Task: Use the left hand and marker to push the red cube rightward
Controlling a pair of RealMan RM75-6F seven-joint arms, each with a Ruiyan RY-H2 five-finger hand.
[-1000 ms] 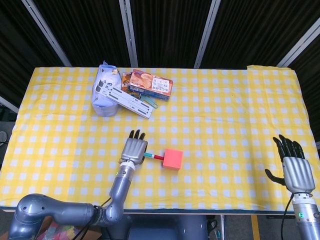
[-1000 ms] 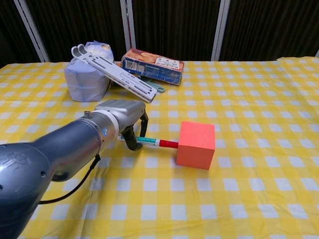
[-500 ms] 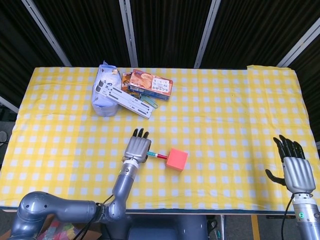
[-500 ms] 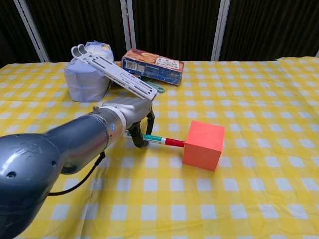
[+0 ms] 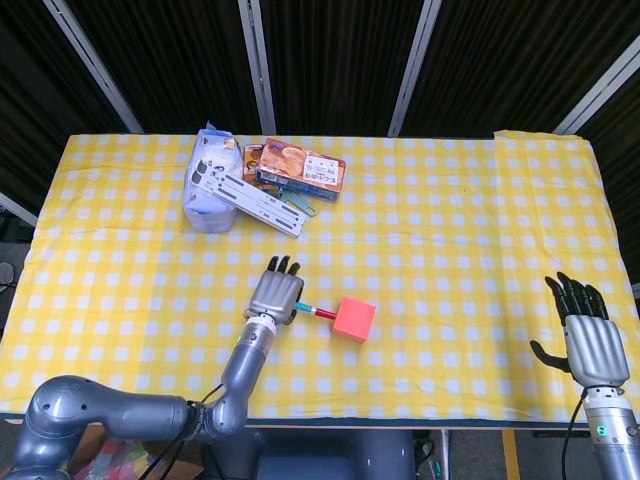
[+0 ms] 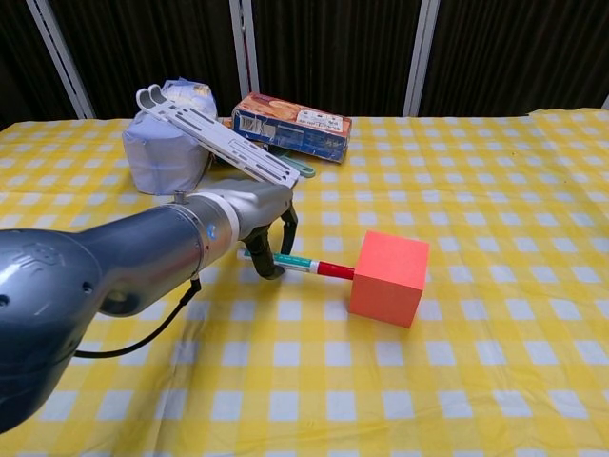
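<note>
Red cube (image 5: 354, 319) matte, boxy; left hand (image 5: 277, 295) grasping slim marker (image 5: 315, 311) touching it

A staged robot test lab: a desk (image 5: 480, 230) under yellow checked cloth, enclosed by black curtains (image 5: 330, 60) hung between metal poles.

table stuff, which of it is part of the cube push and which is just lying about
Part of the job:
left hand, holding the marker
marker, red tip at the cube's side
red cube

Just lying about:
snack box
white perforated bracket
bluish packet under the bracket
right hand, idle at the table's right edge
</note>
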